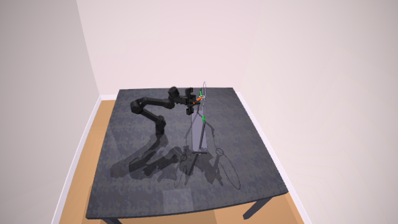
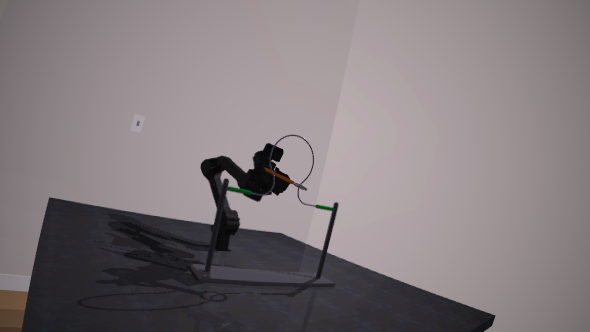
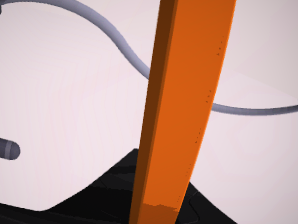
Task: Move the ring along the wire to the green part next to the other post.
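Hanging at the outer end of its orange handle (image 1: 199, 99) (image 2: 280, 175) (image 3: 187, 110), the small grey ring (image 1: 200, 98) (image 2: 300, 186) is out at the foot of the wire's big loop, on the side where the wire (image 1: 204, 83) (image 2: 293, 135) (image 3: 255, 111) bends down toward the right-hand green part (image 2: 325, 207) as I see it from the exterior side. It is near that green part but apart from it; whether the ring touches the grey wire is too small for me to tell. The handle slopes down toward the ring, and the black gripper (image 1: 195, 102) (image 2: 281, 179) (image 3: 145, 159) has its fingers pinched on it. Up close at the wrist, the handle stands broad across the view, with grey wire showing on both sides of it

Beyond the loop, the other green part (image 2: 240, 190) meets the top of the left post (image 2: 217, 227), while the right post (image 2: 328, 242) carries the nearer one. Both posts rise from a flat grey base plate (image 1: 199, 131) (image 2: 265, 276) on the dark table (image 1: 135, 202) (image 2: 375, 295). The arm (image 1: 152, 102) (image 2: 235, 167) reaches over bent at its joints, its shadows spread across the tabletop, and a small wall plate (image 2: 138, 123) sits on the wall behind
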Available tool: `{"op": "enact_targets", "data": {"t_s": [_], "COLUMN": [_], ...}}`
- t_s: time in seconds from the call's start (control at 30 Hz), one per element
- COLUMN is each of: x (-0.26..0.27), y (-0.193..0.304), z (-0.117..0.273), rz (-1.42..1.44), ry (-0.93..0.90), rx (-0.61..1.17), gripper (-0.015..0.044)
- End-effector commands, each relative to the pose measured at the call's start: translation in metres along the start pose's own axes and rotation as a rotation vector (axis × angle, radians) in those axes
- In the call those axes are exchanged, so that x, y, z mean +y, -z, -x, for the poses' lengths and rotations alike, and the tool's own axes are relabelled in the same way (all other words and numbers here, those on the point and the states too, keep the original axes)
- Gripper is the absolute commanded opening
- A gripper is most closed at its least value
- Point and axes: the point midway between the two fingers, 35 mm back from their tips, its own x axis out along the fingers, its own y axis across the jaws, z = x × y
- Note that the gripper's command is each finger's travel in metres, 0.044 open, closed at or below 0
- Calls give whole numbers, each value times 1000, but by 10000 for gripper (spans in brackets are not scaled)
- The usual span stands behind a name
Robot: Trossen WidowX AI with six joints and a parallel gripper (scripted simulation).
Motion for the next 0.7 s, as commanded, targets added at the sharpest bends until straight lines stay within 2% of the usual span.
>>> {"op": "enact_targets", "data": {"t_s": [0.0,0.67], "x": [14,77], "y": [2,-13], "z": [2,22], "rz": [-68,-414], "ry": [-51,-317], "rx": [15,61], "gripper": [-150,-150]}}
